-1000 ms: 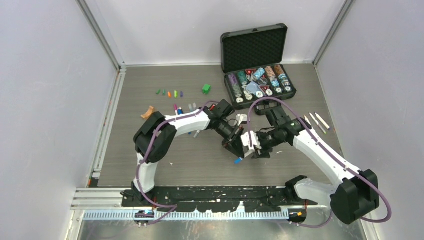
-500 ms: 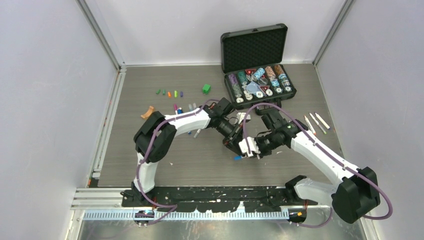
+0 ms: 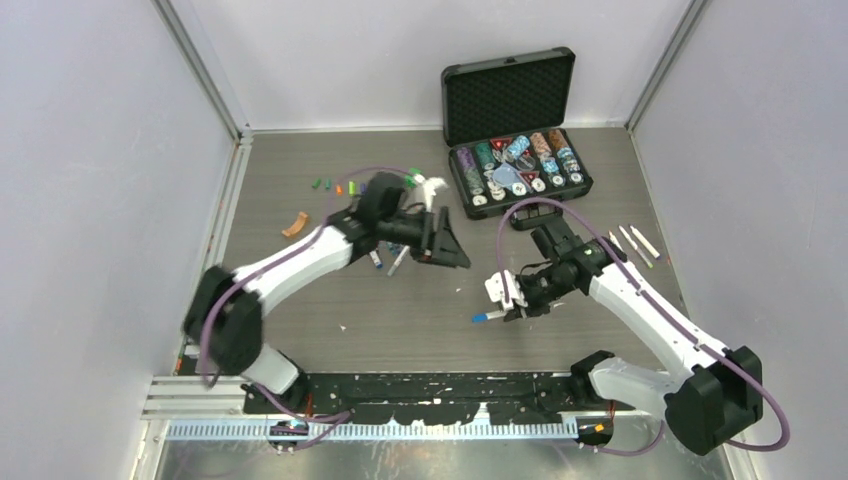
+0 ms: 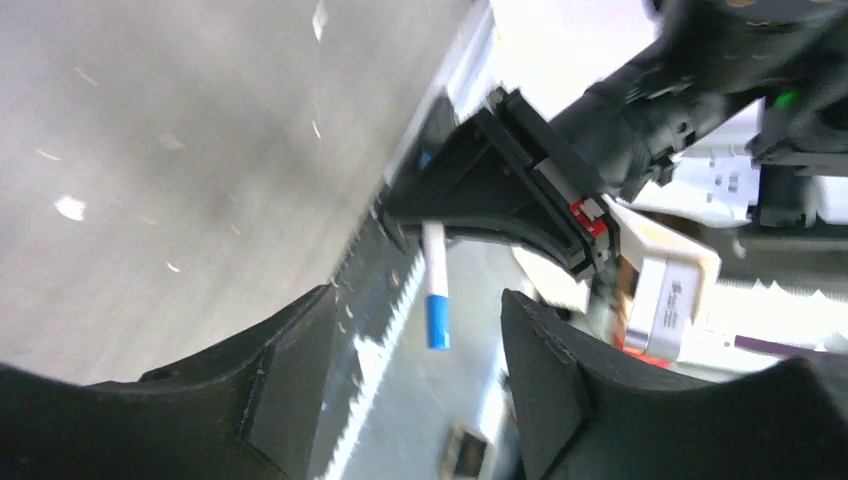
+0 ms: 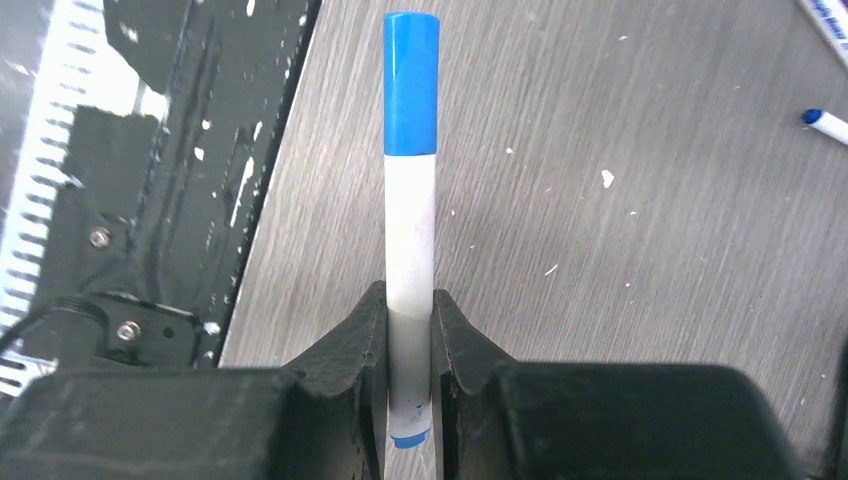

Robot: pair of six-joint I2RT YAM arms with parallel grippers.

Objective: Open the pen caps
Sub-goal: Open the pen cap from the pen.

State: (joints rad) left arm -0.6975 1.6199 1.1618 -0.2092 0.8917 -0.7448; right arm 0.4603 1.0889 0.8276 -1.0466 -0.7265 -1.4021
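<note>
The right claw (image 5: 410, 302) is pinched on a white pen (image 5: 410, 240), its blue cap (image 5: 411, 85) on, centre-right of the top view. The left claw (image 4: 415, 310) is spread, holding nothing, upper middle, near loose caps (image 3: 338, 186) on the worktop (image 3: 400, 310).

The table (image 3: 400, 320) in front of the case (image 3: 447, 110) was grey wood-grain laminate, matt with a faint sheen and flecked with white specks. The case had a hard black shell, and its lid was lined with dimpled black foam (image 3: 508, 98). The poker chips (image 3: 515, 150) inside it looked glossy. Nearer than the case, the pen (image 5: 410, 240) had a smooth white plastic barrel, faintly smudged, and a satin blue plastic cap (image 5: 411, 85). The fingers (image 5: 350, 350) of the right gripper (image 5: 410, 300) were matt black plastic. The right arm's shell (image 3: 640, 300) was smooth white plastic, and its cable (image 3: 545, 200) had a shiny purple sheath. Farthest from the case, the rail (image 3: 200, 395) was black, flecked with white, with a pale toothed edge.
</note>
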